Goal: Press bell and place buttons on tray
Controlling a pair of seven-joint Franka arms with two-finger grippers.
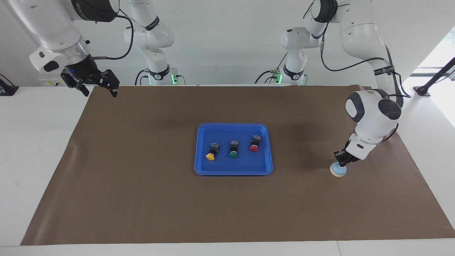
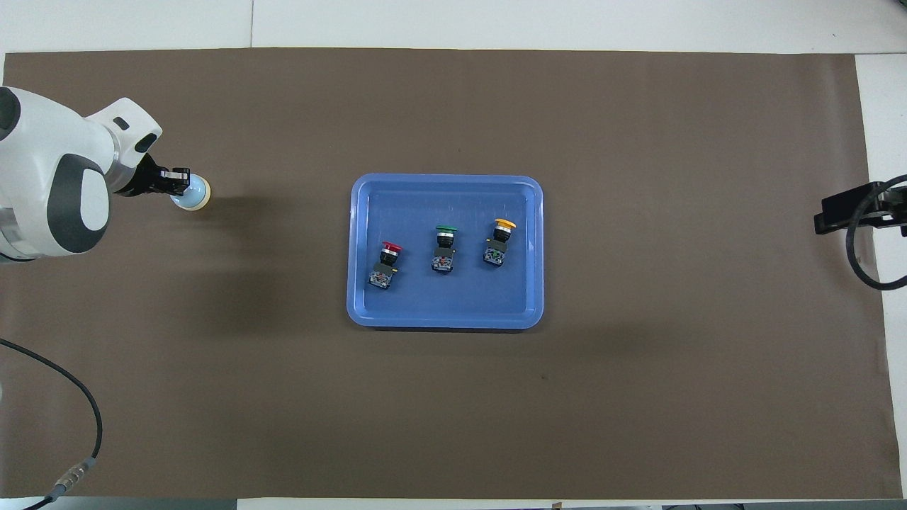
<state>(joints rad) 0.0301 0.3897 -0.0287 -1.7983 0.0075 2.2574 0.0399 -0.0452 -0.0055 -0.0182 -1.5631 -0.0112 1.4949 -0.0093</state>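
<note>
The light blue bell [image 1: 338, 170] [image 2: 197, 199] stands on the mat toward the left arm's end of the table. My left gripper [image 1: 342, 163] [image 2: 180, 186] is shut and its tips rest on the bell's top, hiding the knob. The bright blue tray [image 1: 233, 172] [image 2: 445, 322] lies mid-table. Three buttons lie in it in a row: yellow [image 1: 210, 155] [image 2: 499, 241], green [image 1: 233, 154] [image 2: 444, 248] and red [image 1: 253, 148] [image 2: 386, 263]. My right gripper [image 1: 99, 89] hangs open and empty over the middle of the mat's right edge, where the right arm waits.
A brown mat [image 1: 142, 199] covers most of the white table [image 1: 35, 142]. A black cable [image 2: 78, 411] loops over the mat's edge by the left arm. A small black object [image 1: 7, 89] sits on the white table at the right arm's end.
</note>
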